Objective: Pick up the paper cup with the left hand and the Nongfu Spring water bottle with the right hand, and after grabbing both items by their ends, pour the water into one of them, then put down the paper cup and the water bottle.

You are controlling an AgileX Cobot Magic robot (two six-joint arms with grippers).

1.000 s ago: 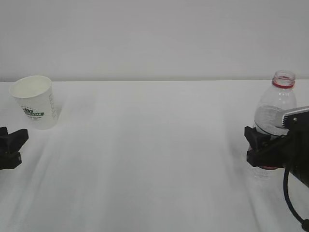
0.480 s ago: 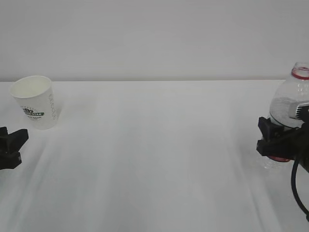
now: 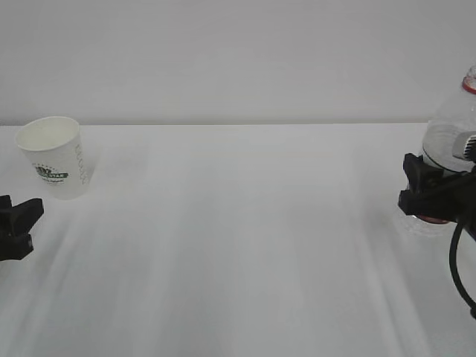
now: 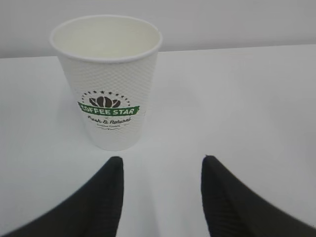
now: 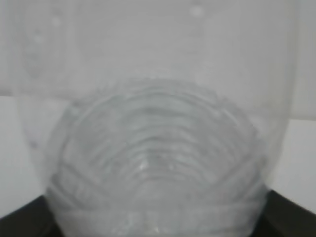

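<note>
**Bottle gripped at right edge, cup standing free on the left**

On my right, the right pincer (image 3: 439, 199) is clamped around the lower body of the water bottle (image 3: 446, 141), at the far right edge of the exterior view. The bottle is clear, thin plastic with a rounded shoulder and a red ring (image 3: 469, 84) at its neck, which the frame edge cuts off; a bit of red also shows just under the black fingers. Its clear base sits just above a pale glint on the bench (image 3: 238, 245), and I cannot tell whether it touches. My right wrist camera is filled by the bottle (image 5: 153, 148): curved, stacked ribs in transparent plastic, a few droplets clinging higher up on the wall. I cannot make out a water level, and no label text is readable.

On my left, the paper cup (image 4: 107, 81) stands upright on the white bench, near its back edge, empty as far as I can see into it. It is white, tapered, with a rolled rim and a finely dimpled wall. The print shows a coffee bean emblem with small stars, a green banner reading "COFFEE STAR", and script beneath that seems to read "Fresh & Natural". In the exterior view, grey vertical lettering on its side is too small to read.

The left pincer (image 4: 160, 165) sits low in front of the cup, its two black textured fingers (image 4: 106, 192) spread apart and holding nothing, not touching the cup.
</note>
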